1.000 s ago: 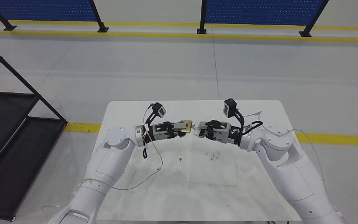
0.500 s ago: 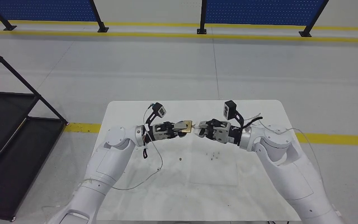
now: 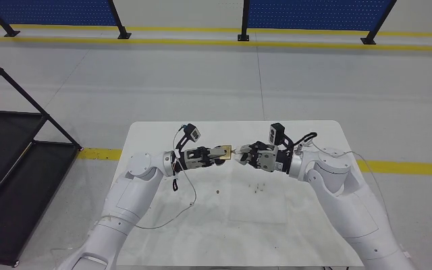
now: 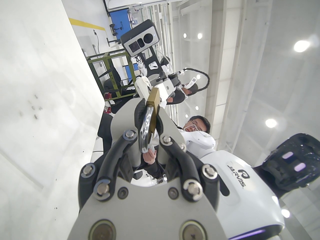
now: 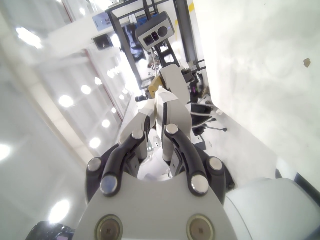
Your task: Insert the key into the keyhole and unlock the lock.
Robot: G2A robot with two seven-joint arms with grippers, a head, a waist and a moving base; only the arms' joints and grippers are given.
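White table (image 3: pixel 307 226) | lock (image 4: pixel 153 98) clamped in left hand (image 4: pixel 149 116) | right hand (image 3: pixel 243 156) just beside

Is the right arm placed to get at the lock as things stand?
Probably yes: the left end effector holds the lock above the table, brass body toward the right end effector, which is close up to it with nothing between them.
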